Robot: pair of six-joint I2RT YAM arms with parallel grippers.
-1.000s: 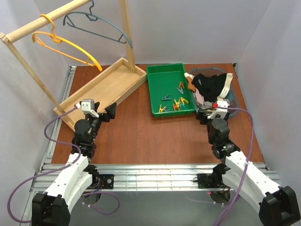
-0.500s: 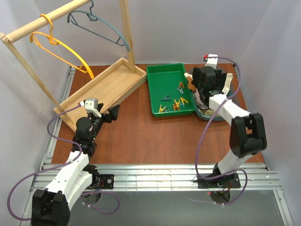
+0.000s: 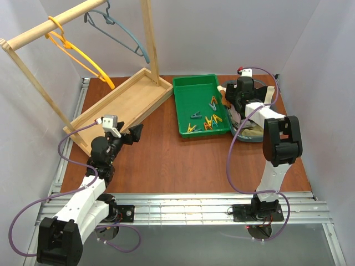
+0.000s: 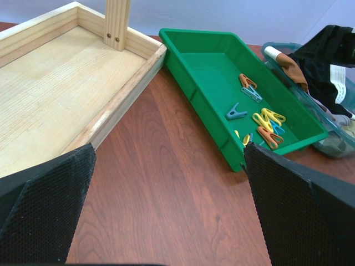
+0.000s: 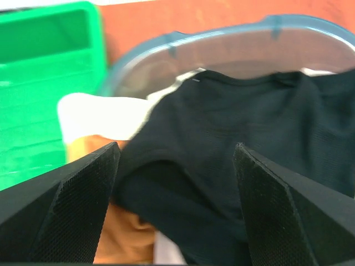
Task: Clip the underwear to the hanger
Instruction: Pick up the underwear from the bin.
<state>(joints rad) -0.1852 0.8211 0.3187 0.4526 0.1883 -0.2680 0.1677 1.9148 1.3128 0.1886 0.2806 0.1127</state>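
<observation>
The black underwear [image 5: 238, 122] lies on top of the clothes pile in the clear basin [image 3: 250, 138] at the back right. It also shows at the right edge of the left wrist view [image 4: 327, 58]. My right gripper [image 3: 237, 102] is open and hangs just above it, its jaws either side of a black fold [image 5: 176, 147] without closing on it. The yellow hanger [image 3: 83, 58] hangs on the wooden rail [image 3: 33, 32] at the back left. My left gripper [image 3: 133, 133] is open and empty, low over the bare table [image 4: 169, 147].
A green tray [image 3: 183, 105] with several clothes pegs [image 3: 208, 119] stands beside the basin. The rack's wooden base tray [image 3: 119, 102] lies at the left. A grey-blue hanger [image 3: 119, 30] hangs further along the rail. White walls close both sides.
My right arm has swung out over the basin and hangs just above the underwear. The yellow hanger has swung on the rail. The left gripper barely moved.
</observation>
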